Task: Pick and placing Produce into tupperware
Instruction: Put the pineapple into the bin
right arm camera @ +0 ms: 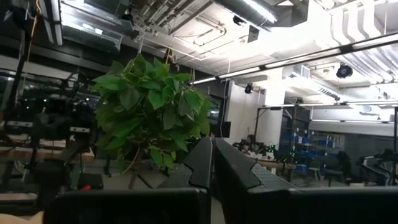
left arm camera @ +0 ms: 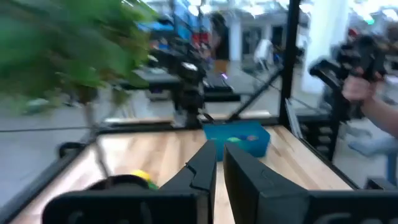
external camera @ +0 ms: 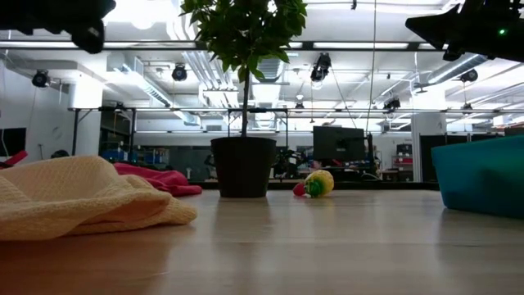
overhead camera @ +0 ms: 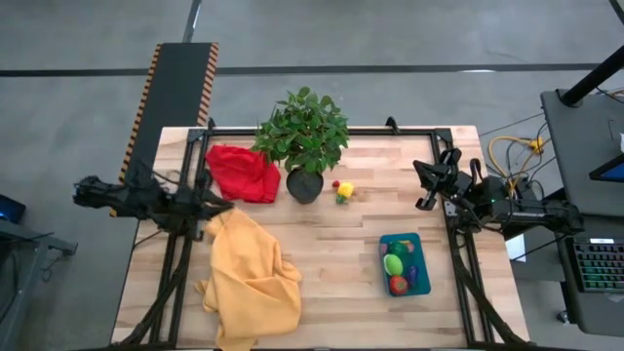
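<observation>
The teal tupperware [overhead camera: 405, 264] stands on the table near the right, with green, red, yellow and purple produce [overhead camera: 395, 263] inside. One small red piece of produce and one yellow and green piece lie on the wood beside the plant pot; the low view shows these pieces [external camera: 318, 183] too. My left gripper [overhead camera: 228, 205] is shut and hangs level over the table's left edge, between the two cloths, pointing right. My right gripper [overhead camera: 425, 187] is shut over the right edge, tipped slightly upward. Neither holds anything. In the left wrist view the tupperware [left arm camera: 239, 138] lies ahead of the fingers.
A leafy potted plant [overhead camera: 304, 146] stands at the far middle. A red cloth [overhead camera: 242, 172] lies left of it, and a crumpled yellow cloth [overhead camera: 249, 278] covers the near left. Bare wood lies between the yellow cloth and the tupperware. A person's arm [left arm camera: 376, 102] shows beyond the right side.
</observation>
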You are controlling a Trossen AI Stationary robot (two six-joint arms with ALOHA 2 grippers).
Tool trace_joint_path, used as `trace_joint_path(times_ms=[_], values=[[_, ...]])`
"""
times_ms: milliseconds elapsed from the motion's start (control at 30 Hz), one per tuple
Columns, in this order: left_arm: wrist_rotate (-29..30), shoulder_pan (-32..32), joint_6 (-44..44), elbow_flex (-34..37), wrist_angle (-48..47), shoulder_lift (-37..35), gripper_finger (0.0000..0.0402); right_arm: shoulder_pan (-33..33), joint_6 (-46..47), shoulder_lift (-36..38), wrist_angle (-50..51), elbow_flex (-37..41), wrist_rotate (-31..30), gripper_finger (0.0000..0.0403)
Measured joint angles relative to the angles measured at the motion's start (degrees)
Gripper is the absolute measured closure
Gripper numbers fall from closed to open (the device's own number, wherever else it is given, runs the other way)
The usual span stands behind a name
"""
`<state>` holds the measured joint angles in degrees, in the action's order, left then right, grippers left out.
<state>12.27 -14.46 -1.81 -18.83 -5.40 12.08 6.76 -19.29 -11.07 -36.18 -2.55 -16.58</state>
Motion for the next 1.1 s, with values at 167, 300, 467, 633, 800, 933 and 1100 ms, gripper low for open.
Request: trace_joint_path(times_ms=[167,300,467,633,800,933,1100], values=[[1.2,0.0,-0.1,0.7,-2.8,-8.0,0.0387,0.0,0.2,0.0,0.1,0.0,0.0,0.0394],[1.2,0.0,-0.5,3.2,-2.5,-10.7,0.0387,0.0,0.2,0.0,0.6,0.0,0.0,0.0394],[0.3,0.0,-1.9,6.7,-1.6,-10.5,0.0387,0.0,0.2,0.0,1.6,0.0,0.0,0.0394],[0.4,0.0,-1.6,10.4,0.8,-10.5,0.0387,0.0,0.1,0.0,1.7,0.0,0.0,0.0394],[0.4,0.0,-1.5,13.4,3.5,-10.6,0.0387,0.0,2.8,-0.4,4.4,-0.1,0.5,0.0394],[0.4,0.0,-1.6,13.5,4.6,-10.6,0.0387,0.0,0.4,-0.8,4.9,-0.1,-0.7,0.0394],[0.4,0.0,-1.5,14.0,4.4,-10.3,0.0387,0.0,-4.6,-0.7,4.7,-0.1,-1.9,0.0394]])
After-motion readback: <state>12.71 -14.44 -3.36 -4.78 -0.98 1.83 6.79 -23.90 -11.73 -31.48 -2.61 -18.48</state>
